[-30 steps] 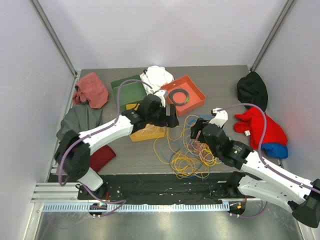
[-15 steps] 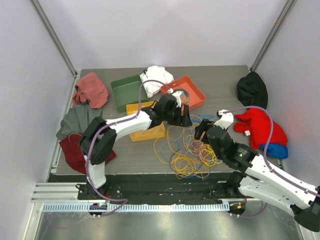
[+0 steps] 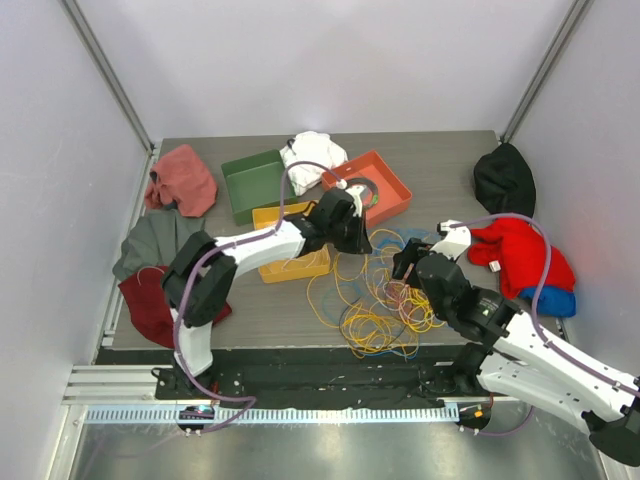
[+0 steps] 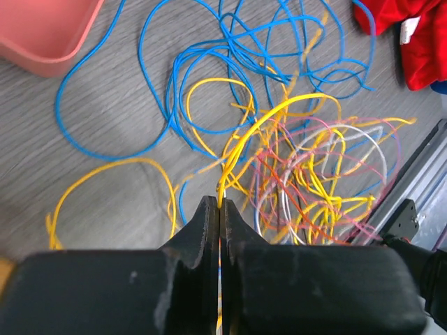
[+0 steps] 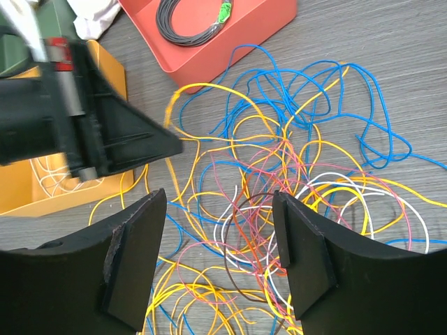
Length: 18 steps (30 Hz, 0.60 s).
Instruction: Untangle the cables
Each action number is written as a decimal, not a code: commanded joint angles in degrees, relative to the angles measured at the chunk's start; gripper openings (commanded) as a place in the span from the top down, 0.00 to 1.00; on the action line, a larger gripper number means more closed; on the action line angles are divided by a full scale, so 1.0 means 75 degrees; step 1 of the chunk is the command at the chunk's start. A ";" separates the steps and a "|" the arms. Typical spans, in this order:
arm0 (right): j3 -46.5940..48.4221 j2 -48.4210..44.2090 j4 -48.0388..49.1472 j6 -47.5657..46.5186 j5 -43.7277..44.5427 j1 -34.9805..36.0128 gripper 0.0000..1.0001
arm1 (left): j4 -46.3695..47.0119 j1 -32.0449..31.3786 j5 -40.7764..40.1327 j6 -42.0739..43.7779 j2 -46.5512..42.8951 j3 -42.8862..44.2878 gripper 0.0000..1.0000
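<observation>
The cables (image 3: 380,300) lie in a loose tangle of yellow, blue, pink, white, orange and brown wires on the grey table, between the two arms. My left gripper (image 3: 362,240) is at the tangle's back edge. In the left wrist view it (image 4: 221,202) is shut on a yellow cable (image 4: 279,108) that arcs up out of the tangle (image 4: 307,167). My right gripper (image 3: 405,266) hovers over the tangle's right side. Seen from the right wrist it (image 5: 218,199) is open, nothing between its fingers, with the cables (image 5: 279,181) below.
A coral tray (image 3: 395,200) holding a coiled grey cable (image 5: 192,24) sits behind the tangle. A yellow bin (image 3: 290,265) and a green bin (image 3: 255,182) stand to the left. Cloths lie around: white (image 3: 312,155), pink (image 3: 185,178), grey (image 3: 155,240), black (image 3: 503,178), red (image 3: 520,255).
My left arm swung right from over the yellow bin to the tangle's edge, and its gripper closed on a yellow cable. The right gripper shifted slightly and stayed open.
</observation>
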 commanded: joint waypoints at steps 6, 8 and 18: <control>0.0168 -0.0541 0.0077 -0.0103 0.0292 0.0027 0.28 | -0.1768 -0.0087 -0.0998 0.0991 -0.3996 0.1044 1.00; 0.0144 -0.0634 0.0135 -0.0091 0.0257 0.0027 0.27 | -0.2145 -0.0215 -0.1245 0.1191 -0.4419 0.1852 1.00; -0.0032 -0.1794 0.0991 -0.0372 -0.0972 0.0015 0.25 | -0.3283 -0.0485 -0.1644 0.1602 -0.4760 0.3775 1.00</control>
